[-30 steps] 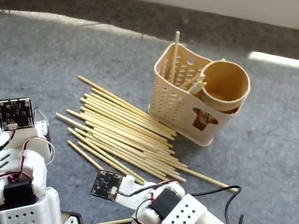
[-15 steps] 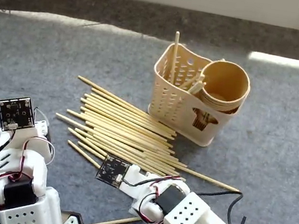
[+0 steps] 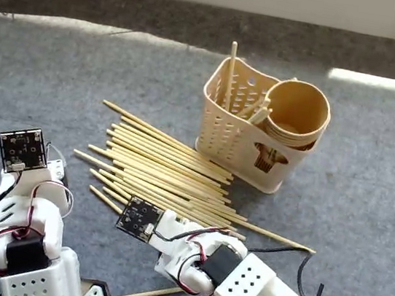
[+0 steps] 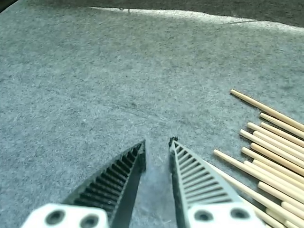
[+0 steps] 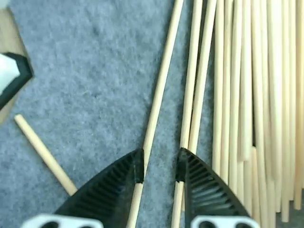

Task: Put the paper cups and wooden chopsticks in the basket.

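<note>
A cream plastic basket [image 3: 238, 128] stands on the grey carpet with stacked paper cups [image 3: 296, 112] inside it and one chopstick [image 3: 231, 64] upright in its other side. Several wooden chopsticks [image 3: 164, 173] lie in a loose pile in front of the basket. My right gripper [image 5: 160, 156] is open just above the carpet at the pile's near edge. One chopstick [image 5: 161, 80] runs along one of its fingers and two more [image 5: 195, 95] lie by the other. My left gripper [image 4: 157, 144] is open over bare carpet, with chopstick ends [image 4: 270, 142] off to one side.
A single chopstick [image 3: 147, 293] lies apart near the right arm's base, also seen as the stray chopstick [image 5: 45, 154] beside my right gripper. A corner of the left arm's base [image 5: 9, 71] sits close by. A dark strip runs along the carpet's far edge [image 3: 200, 23].
The right arm has swung forward and to the left, bringing its wrist over the near edge of the chopstick pile. The left arm has stayed put.
</note>
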Controlling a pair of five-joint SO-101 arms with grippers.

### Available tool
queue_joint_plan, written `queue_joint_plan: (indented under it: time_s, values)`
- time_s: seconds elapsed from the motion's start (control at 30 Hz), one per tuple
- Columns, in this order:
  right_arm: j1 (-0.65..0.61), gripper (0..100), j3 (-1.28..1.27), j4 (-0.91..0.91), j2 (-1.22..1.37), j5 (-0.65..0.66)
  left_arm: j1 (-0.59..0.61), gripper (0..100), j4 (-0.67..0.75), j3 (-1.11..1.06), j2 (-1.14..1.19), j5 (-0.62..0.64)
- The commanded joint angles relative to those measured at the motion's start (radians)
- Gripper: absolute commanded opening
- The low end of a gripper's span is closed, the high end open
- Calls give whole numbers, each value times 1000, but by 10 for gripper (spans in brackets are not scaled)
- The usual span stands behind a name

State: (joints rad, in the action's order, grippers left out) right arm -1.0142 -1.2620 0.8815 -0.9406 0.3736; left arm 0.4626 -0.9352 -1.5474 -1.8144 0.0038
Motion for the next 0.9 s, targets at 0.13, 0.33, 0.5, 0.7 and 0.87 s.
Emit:
queue_joint_plan:
  time_s: [0.13, 0.33, 0.5, 0.7, 0.87]
  values:
    - [-15, 120, 325, -22, 321, -60, -22, 98, 23, 7, -2, 5]
    - [-42, 120, 550, -25, 618, -92, -21, 98, 23, 7, -2, 5]
    - [-74, 119, 596, -94, 750, -98, -21, 98, 23, 7, -2, 5]
    - [-22, 119, 601, -99, 803, -98, -21, 98, 23, 8, -2, 5]
    - [-21, 119, 598, -99, 880, -98, -21, 98, 23, 8, -2, 5]
